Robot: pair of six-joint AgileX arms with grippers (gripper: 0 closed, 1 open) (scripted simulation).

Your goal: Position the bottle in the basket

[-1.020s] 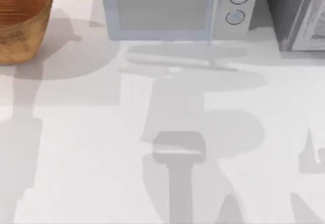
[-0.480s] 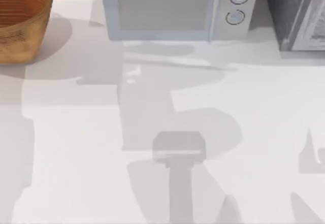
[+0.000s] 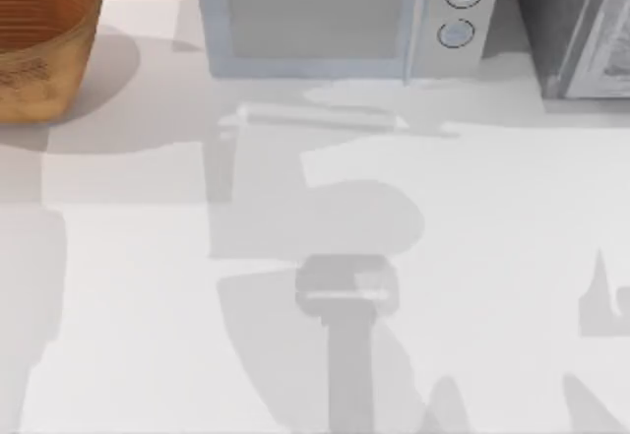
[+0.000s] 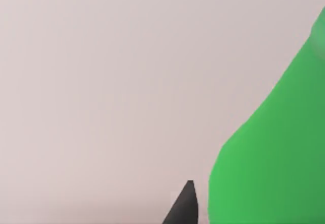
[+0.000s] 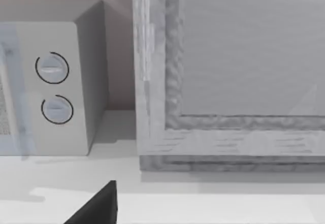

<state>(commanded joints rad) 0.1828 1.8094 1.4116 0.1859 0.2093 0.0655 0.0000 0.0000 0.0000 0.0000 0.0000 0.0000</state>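
The bottle point(image 4: 269, 148) is a bright green shape close up in the left wrist view, in front of a plain pinkish wall. One dark fingertip point(image 4: 187, 206) of my left gripper lies right beside it, and the gripper is shut on the bottle, which hangs in the air. The basket point(image 3: 39, 45), round, woven and tan-orange, stands at the table's far left corner in the top view. A dark fingertip point(image 5: 99, 206) of my right gripper shows in the right wrist view, well short of the microwave and box at the back.
A pale microwave point(image 3: 340, 16) stands at the back middle, its two dials point(image 5: 52, 67) facing the right wrist camera. A grey box point(image 3: 576, 26) stands at the back right. Arm shadows lie across the white table point(image 3: 512, 217).
The broad shadows on the table have slid to the left, toward the basket's side. The basket, microwave and box have not moved.
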